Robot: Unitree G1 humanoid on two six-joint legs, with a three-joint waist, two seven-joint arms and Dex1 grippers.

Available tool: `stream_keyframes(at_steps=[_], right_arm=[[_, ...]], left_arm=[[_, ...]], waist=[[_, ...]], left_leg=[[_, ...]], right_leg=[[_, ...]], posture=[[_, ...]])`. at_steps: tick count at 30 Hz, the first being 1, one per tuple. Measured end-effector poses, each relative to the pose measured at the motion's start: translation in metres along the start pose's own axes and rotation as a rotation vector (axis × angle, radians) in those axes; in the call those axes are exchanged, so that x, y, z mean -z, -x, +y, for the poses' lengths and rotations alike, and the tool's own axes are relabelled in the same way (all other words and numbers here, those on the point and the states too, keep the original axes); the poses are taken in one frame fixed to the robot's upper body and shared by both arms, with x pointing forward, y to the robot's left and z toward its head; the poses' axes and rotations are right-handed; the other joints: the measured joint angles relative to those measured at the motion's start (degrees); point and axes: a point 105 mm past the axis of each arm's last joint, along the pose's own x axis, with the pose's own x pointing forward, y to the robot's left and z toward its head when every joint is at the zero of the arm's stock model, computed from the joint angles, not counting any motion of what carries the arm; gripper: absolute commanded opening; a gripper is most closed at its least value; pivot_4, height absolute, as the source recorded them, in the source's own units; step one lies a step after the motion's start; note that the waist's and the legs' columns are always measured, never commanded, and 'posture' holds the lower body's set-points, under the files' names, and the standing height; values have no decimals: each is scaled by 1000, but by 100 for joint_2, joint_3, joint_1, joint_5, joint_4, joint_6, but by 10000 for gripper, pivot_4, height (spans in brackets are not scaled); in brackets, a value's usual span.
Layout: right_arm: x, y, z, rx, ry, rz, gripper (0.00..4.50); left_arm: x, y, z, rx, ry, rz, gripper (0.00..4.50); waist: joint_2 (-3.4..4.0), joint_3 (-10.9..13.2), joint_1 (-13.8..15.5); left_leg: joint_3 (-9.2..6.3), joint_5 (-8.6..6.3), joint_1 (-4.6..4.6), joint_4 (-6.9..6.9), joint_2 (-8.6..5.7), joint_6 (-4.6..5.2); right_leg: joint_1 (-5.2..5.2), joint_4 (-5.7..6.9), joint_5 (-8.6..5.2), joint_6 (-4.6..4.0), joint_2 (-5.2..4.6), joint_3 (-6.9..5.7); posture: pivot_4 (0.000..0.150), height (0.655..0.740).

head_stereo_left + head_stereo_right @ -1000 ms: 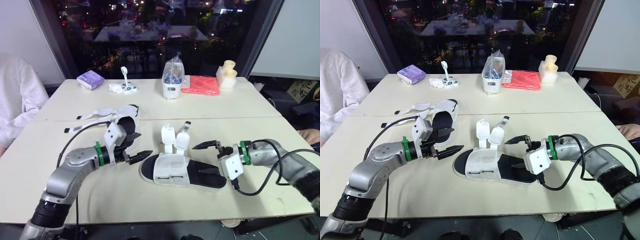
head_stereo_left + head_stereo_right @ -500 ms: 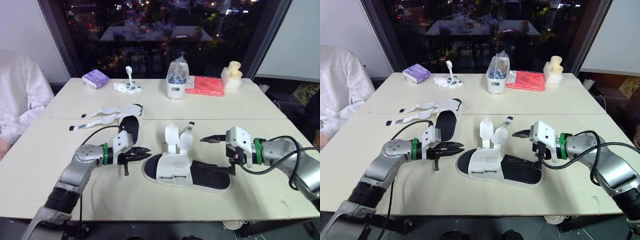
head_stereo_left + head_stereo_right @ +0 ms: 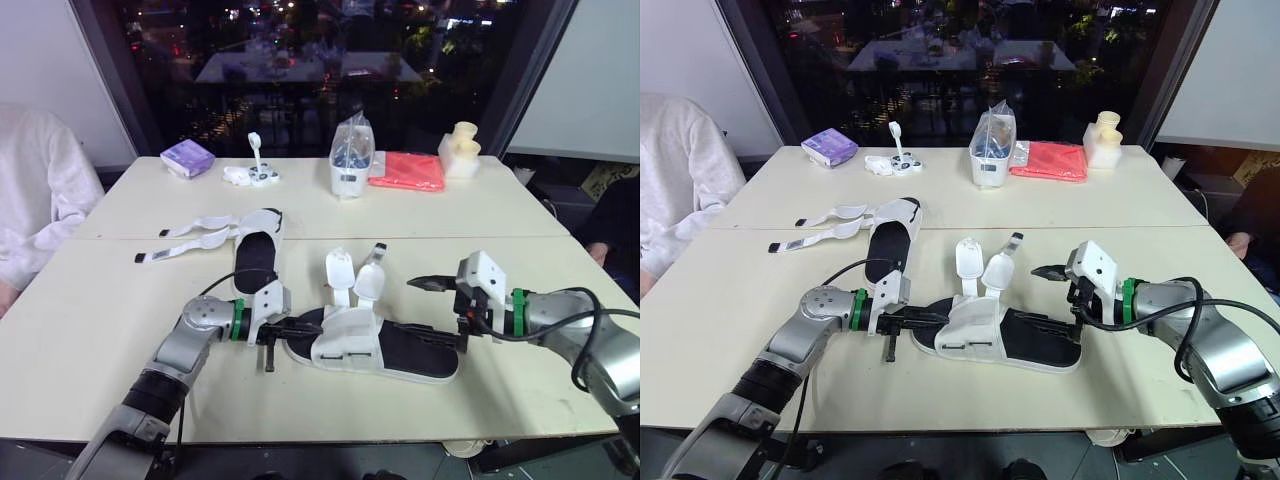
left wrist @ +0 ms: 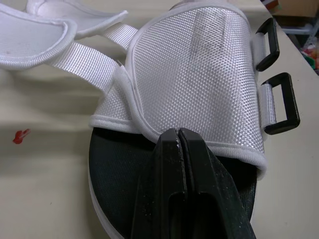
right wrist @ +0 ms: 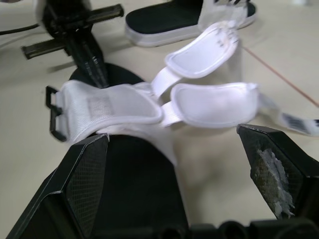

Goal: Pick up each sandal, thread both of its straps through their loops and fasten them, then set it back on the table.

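The near sandal (image 3: 372,346) lies flat on the table (image 3: 80,330), between the two grippers, its toe end at the left fingertips and its heel end toward the right ones. Its two straps (image 3: 340,272) stand loose on the far side of the white upper (image 4: 194,74). The two black loops (image 4: 281,102) on the upper's near side are empty. Nothing on this sandal appears threaded or fastened, and it has not been lifted.

The left gripper (image 3: 305,327) has its fingers (image 4: 164,189) pressed together, the tips resting against the hem of the upper over the black footbed. Nothing can be seen caught between them. The right gripper (image 3: 445,308) has its fingers (image 5: 84,184) spread wide and pointed at the sandal, whose upper and loose straps sit just ahead of them, apart from both tips.

The second sandal (image 3: 255,255) lies on the table beyond the left fingers, well apart from them, with its straps (image 3: 195,237) splayed out flat and unfastened.

Judged from this, the task is at its start: both sandals remain to be picked up, threaded, fastened and set down. The step in hand looks like securing a hold on the near sandal. Further back sit a purple box (image 3: 187,157), a plastic bag (image 3: 348,155) and a red cloth (image 3: 405,170).
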Motion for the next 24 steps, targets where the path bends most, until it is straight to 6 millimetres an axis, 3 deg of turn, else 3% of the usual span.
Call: stream_keyframes(at_steps=[13, 17, 24], right_arm=[[0, -1, 0, 8, -13, -3, 45000], [-1, -5, 7, -10, -15, 1, 45000], [-3, -8, 11, -18, -12, -4, 45000]], left_arm=[[1, -1, -2, 12, 5, 6, 108], [9, 24, -5, -4, 14, 94, 108], [8, 30, -5, -19, 22, 108, 108]], waist=[[0, 0, 4], [1, -1, -16], [1, -1, 0]], left_leg=[[0, 0, -1, 0, 0, 0], [0, 0, 2, -1, 7, 0], [-2, 0, 1, 6, 6, 0]], right_leg=[[0, 0, 0, 0, 0, 0], [-3, 6, 0, 0, 9, 1], [1, 3, -1, -1, 8, 1]], posture=[[1500, 7400], [1500, 7400], [1500, 7400]])
